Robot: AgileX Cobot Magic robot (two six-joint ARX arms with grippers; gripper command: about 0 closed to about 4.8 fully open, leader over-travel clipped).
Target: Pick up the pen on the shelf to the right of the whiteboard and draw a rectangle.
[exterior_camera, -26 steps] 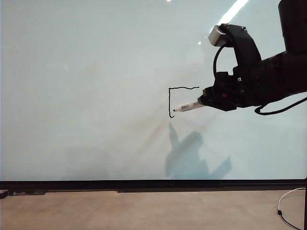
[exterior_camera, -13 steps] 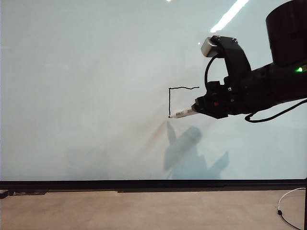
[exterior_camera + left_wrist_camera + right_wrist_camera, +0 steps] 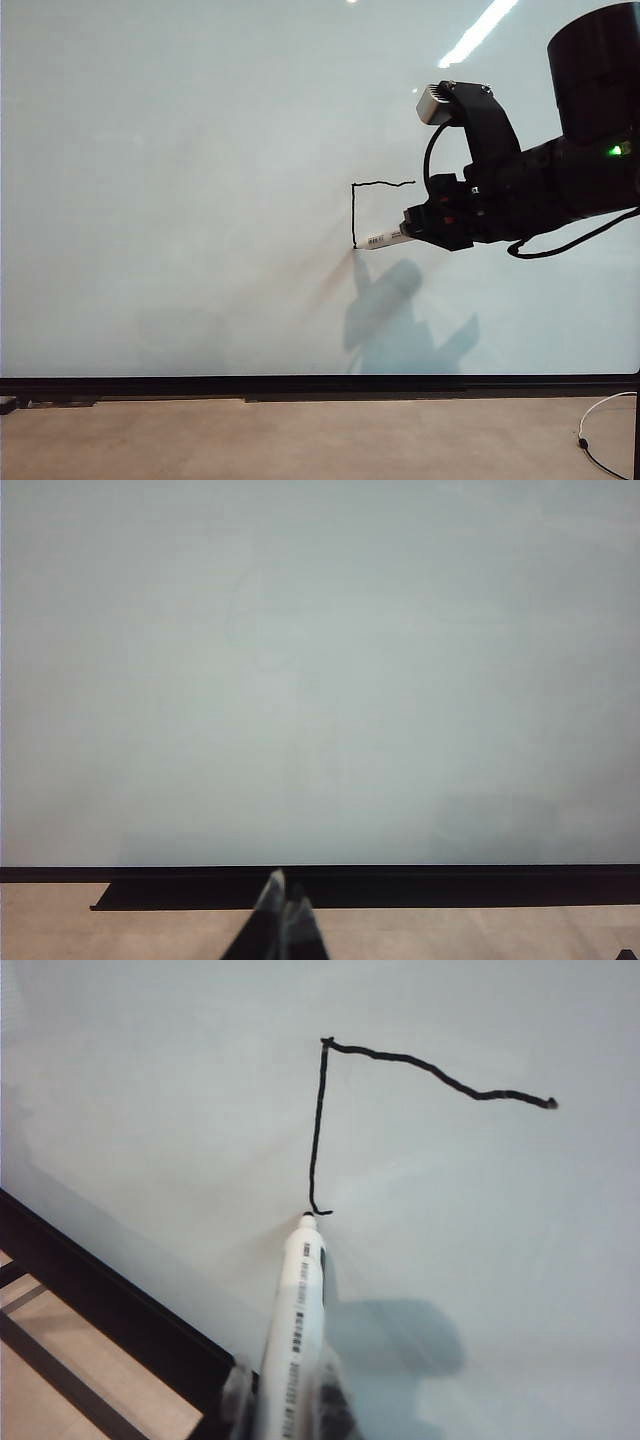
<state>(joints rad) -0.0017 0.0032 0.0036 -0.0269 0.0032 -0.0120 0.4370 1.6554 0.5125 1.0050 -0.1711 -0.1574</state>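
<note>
The right claw (image 3: 412, 226) is clamped on the slim white marker pen with dark lettering (image 3: 385, 238), on the right side of the exterior view. The pen's small black tip touches the large glossy pale whiteboard (image 3: 180, 200) at the lower left corner of the unfinished black outline of the rectangle (image 3: 356, 205). Only the top and left sides are drawn; bottom and right remain.

The drawn lines wobble, so uneven pressure could lift the tip and break the bottom stroke, or press too hard and let the pen slip in the grip. A drifting stroke could also miss the free end of the top line, leaving the shape open.

The left claw (image 3: 283, 898) sits low by the board's black bottom edge, jaws together and empty.
</note>
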